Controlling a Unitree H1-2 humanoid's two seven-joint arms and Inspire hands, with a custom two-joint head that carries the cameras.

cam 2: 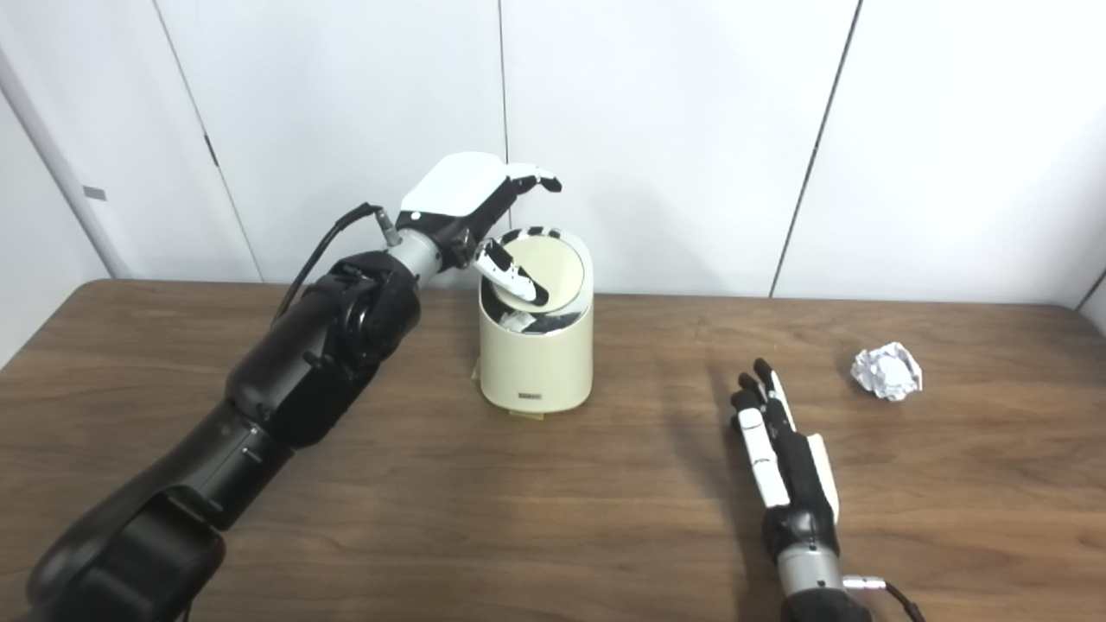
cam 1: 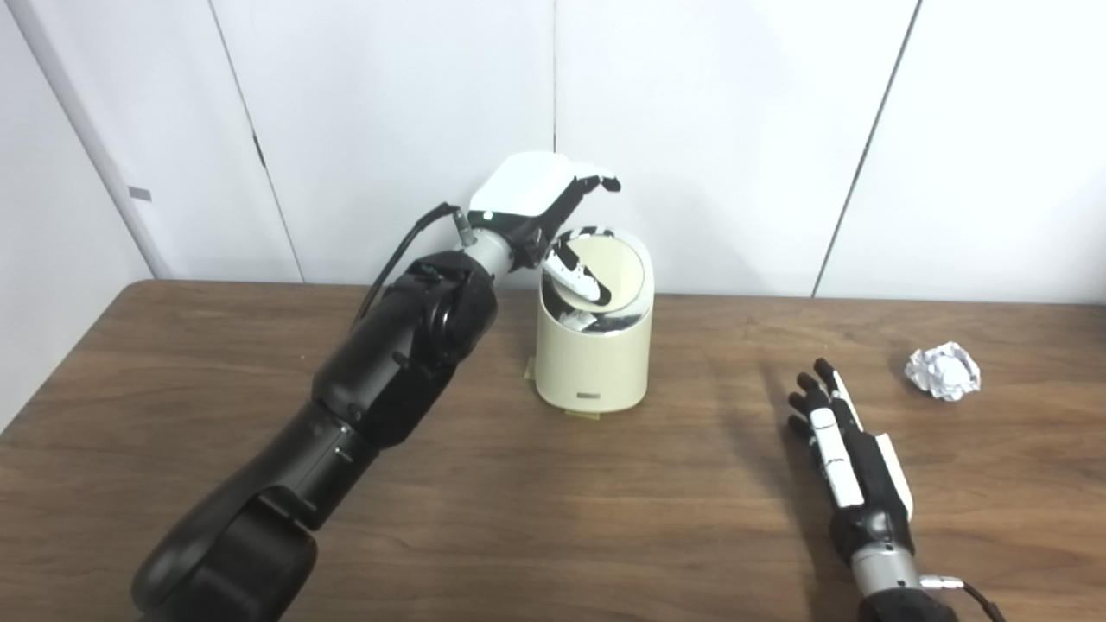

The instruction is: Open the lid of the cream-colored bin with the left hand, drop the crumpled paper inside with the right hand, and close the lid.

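1. Where the brown table (cam 1: 553, 518) meets the white wall, the cream bin (cam 1: 592, 354) stands upright.
2. Left hand (cam 1: 540, 207) is above the bin's rim, fingers spread, thumb pressing the lid (cam 1: 613, 268), which is still shut; it grips nothing.
3. Right hand (cam 2: 782, 449) hovers over the table, fingers straight and apart, holding nothing.
4. Paper (cam 2: 887, 371) sits on the table near the right hand, not touching it.

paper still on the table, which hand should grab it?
Right. The right hand hovers open over the table, nearest the crumpled paper. The left hand is busy at the bin's lid, still shut.
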